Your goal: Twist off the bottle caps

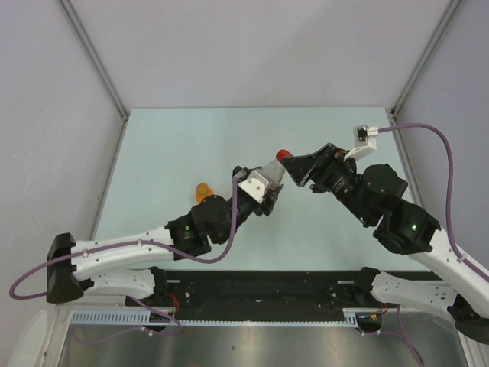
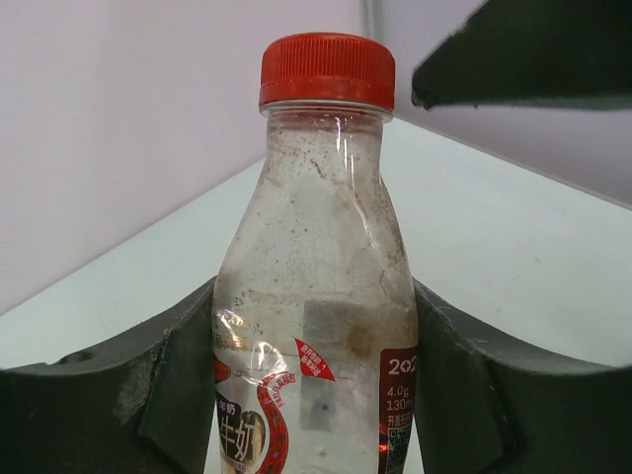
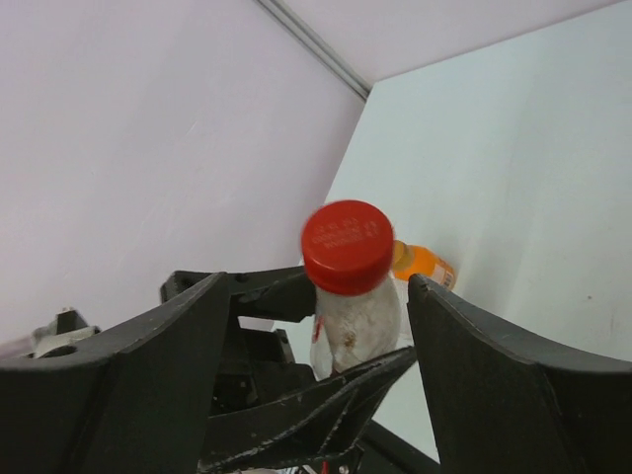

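Observation:
My left gripper [image 1: 266, 182] is shut on the clear bottle with the reddish label band [image 2: 314, 296] and holds it above the table, tilted toward the right arm. Its red cap [image 1: 283, 155] is on the neck, and shows in the left wrist view [image 2: 326, 69] and the right wrist view [image 3: 347, 247]. My right gripper [image 1: 295, 167] is open, its jaws spread either side of the red cap [image 3: 318, 286] without touching it. The orange-filled bottle [image 1: 203, 193] with its orange cap stands beside the left arm, and shows in the right wrist view [image 3: 425, 265]. The plain clear bottle is out of view.
The pale green table [image 1: 191, 145] is walled by grey panels at left, back and right. A purple cable [image 1: 443, 153] loops above the right arm. One right finger [image 2: 523, 54] hangs over the bottle in the left wrist view.

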`<move>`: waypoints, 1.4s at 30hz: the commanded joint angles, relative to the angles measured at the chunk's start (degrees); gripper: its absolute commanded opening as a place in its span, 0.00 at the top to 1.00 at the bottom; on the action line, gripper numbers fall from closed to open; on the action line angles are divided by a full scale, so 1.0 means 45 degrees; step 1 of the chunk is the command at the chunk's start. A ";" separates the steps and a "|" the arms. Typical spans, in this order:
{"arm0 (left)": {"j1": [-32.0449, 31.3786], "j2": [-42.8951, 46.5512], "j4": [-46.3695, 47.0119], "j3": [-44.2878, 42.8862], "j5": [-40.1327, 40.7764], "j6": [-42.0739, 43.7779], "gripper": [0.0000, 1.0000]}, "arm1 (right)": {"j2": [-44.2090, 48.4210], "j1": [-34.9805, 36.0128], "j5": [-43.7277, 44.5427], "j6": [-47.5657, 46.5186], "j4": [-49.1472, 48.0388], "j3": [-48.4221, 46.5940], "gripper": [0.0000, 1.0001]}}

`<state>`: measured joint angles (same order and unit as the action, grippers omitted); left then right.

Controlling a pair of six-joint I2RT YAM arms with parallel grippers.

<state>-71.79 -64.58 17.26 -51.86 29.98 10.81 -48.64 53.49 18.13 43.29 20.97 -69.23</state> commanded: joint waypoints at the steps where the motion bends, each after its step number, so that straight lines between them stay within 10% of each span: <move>1: -0.0082 0.0463 0.1554 -0.0020 0.1209 0.0547 1.00 | -0.0283 0.0261 0.1380 0.0458 -0.0131 -0.0318 0.25; 23: -0.0180 0.0795 0.1497 0.0390 0.0546 0.0665 1.00 | -0.1202 0.0359 0.0444 -0.0381 -0.2063 -0.0338 0.26; 29: -0.0180 0.0893 0.1537 0.0527 0.0351 0.0567 1.00 | -0.1280 0.0241 0.0561 -0.0401 -0.1926 -0.0318 0.46; 42: -0.0219 0.1088 0.1458 0.0722 0.0174 0.0489 1.00 | -0.1651 0.0104 0.0287 -0.0440 -0.2160 -0.0318 0.52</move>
<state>-72.20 -61.45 21.91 -48.88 32.56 13.02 -55.24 54.30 19.62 41.74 13.98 -69.23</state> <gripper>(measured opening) 0.690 0.505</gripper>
